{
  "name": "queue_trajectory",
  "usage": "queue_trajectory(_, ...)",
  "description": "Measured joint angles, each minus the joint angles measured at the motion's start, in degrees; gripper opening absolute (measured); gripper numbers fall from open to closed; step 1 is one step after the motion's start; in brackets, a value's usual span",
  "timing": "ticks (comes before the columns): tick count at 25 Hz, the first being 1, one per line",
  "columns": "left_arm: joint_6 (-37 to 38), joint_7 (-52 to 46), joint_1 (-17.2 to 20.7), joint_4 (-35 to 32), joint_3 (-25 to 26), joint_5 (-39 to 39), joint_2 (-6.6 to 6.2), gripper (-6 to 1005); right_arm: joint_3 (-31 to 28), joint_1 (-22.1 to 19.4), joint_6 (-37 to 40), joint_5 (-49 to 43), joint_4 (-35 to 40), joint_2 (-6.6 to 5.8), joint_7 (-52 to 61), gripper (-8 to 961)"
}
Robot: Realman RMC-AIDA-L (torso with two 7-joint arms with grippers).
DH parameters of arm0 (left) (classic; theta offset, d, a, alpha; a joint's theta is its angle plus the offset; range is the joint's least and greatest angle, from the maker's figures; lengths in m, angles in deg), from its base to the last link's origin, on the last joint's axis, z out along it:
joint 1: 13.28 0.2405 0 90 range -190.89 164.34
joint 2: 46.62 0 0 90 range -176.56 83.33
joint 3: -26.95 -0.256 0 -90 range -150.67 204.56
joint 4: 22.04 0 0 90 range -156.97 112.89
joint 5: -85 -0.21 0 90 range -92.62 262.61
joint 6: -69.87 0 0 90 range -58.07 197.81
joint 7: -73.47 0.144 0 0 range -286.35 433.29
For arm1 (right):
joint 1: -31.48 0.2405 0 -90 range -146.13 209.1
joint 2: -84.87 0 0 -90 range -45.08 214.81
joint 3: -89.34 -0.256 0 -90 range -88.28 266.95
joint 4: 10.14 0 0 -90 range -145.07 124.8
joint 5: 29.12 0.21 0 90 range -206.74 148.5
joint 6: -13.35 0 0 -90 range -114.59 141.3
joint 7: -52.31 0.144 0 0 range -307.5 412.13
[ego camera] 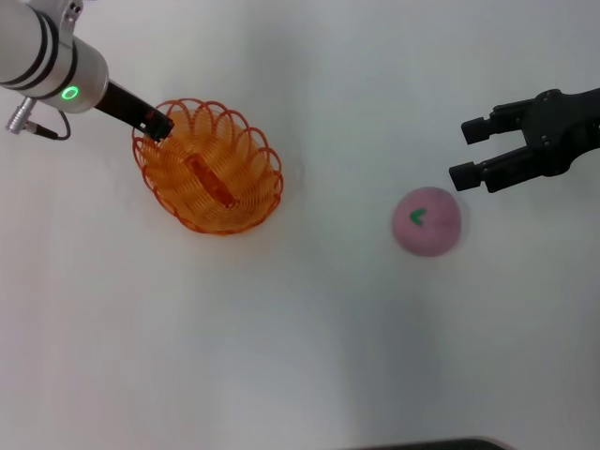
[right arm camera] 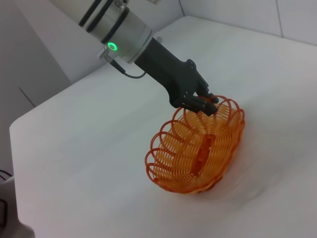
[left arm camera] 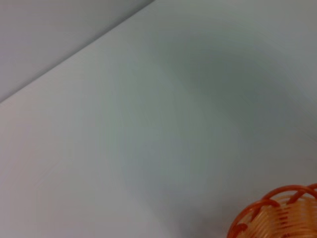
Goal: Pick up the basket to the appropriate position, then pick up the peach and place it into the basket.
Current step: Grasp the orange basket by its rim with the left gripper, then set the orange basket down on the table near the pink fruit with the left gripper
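Observation:
The orange wire basket (ego camera: 251,199) sits left of centre in the head view, tilted. My left gripper (ego camera: 156,126) is closing on its rim at the far-left end. The right wrist view shows the same gripper closing on the basket's rim (right arm camera: 163,163), with the flat orange strip (right arm camera: 202,154) at its bottom. A piece of the rim shows in the left wrist view (left arm camera: 277,218). The pink peach (ego camera: 427,221) with its green leaf mark lies on the table to the right. My right gripper (ego camera: 461,153) is open and empty, just beyond and to the right of the peach.
The white table (ego camera: 300,356) spreads around both objects. Its far edge and a grey wall show in the left wrist view (left arm camera: 59,34). A dark edge (ego camera: 431,444) lies at the near side of the table.

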Motion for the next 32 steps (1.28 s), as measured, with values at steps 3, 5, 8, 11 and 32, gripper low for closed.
queue_trajectory(3, 1.67, 0.07, 0.76, -1.68, 0.59, 1.99, -0.05, 204, -0.02, 0.00, -0.15, 0.00, -0.04, 0.00, -0.04, 932)
queue_trajectory(5, 3.32, 0.11, 1.47, -3.38, 1.88, 3.51, -0.15, 167, -0.02, 0.00, -0.26, 0.00, -0.04, 0.00, -0.05, 932)
queue_trajectory(8, 6.89, 0.14, 2.66, -6.38, 5.80, 6.20, -0.30, 141, -0.02, 0.00, -0.29, 0.00, -0.04, 0.00, -0.06, 932)
queue_trajectory(11, 11.66, -0.05, 3.67, -8.83, 12.48, 9.48, -0.92, 118, -0.02, 0.00, -0.44, 0.01, -0.04, 0.02, -0.06, 931)
queue_trajectory(32, 13.27, -15.61, 20.29, -10.02, 25.61, 24.72, 0.67, 97, 0.39, 0.06, -1.51, 0.00, -0.04, 0.56, -0.23, 929)
